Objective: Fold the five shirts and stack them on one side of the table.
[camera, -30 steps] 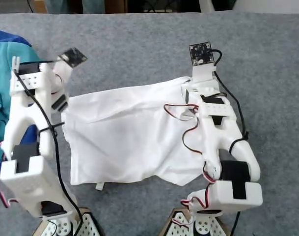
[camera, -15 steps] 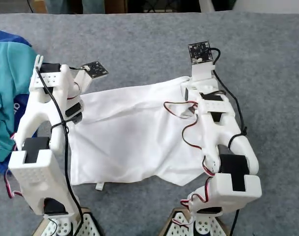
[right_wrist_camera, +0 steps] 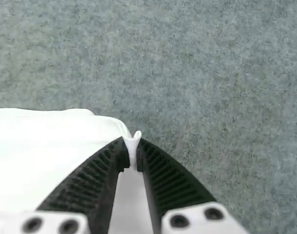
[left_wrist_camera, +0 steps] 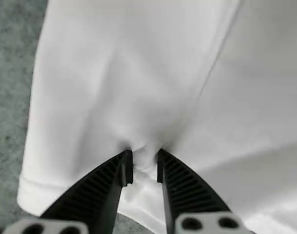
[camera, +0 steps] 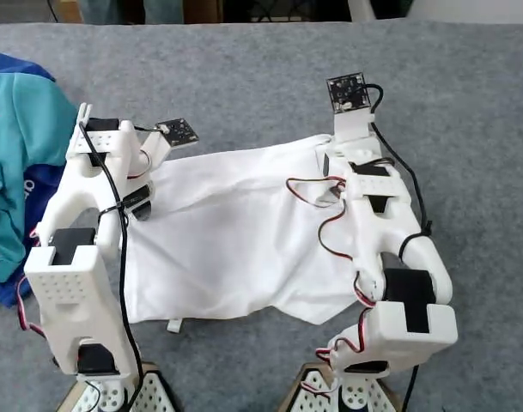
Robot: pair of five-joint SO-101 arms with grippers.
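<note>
A crumpled heap of teal and blue fabric shirts (camera: 12,163) lies at the left edge of the grey felt-covered table (camera: 467,129). Beside it, the left gripper (left_wrist_camera: 143,163) pinches a fold of the flat white fabric shirt (camera: 235,232) spread mid-table. The right gripper (right_wrist_camera: 132,152) is clamped on that shirt's far right corner.
</note>
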